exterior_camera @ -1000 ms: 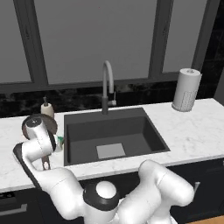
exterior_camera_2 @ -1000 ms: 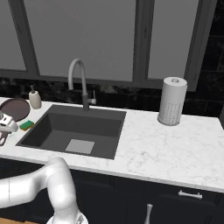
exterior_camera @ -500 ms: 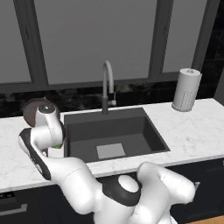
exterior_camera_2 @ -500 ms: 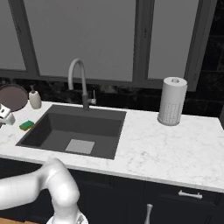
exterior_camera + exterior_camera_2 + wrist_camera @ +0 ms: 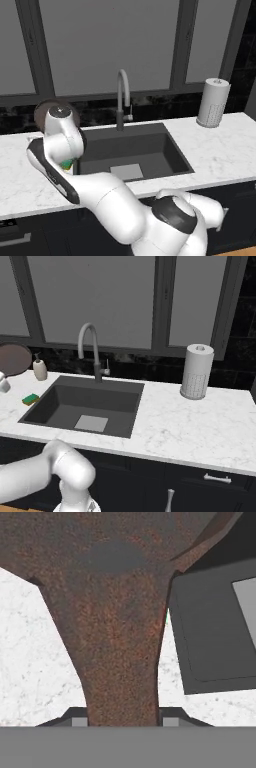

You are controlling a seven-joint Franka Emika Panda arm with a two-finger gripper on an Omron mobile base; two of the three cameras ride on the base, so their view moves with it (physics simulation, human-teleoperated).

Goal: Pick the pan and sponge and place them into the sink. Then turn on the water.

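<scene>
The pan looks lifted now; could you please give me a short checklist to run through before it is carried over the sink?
1. End effector shut on the pan handle: ok.
2. Pan clear of the countertop, raised at the left: ok.
3. Sink basin free of objects, only its light plate at the bottom: ok.
4. Faucet running: not ok, no stream visible.
5. Sponge beside the sink's left edge on the counter: not ok, not yet in the sink.
6. Clearance between pan and soap dispenser: cannot tell.
</scene>
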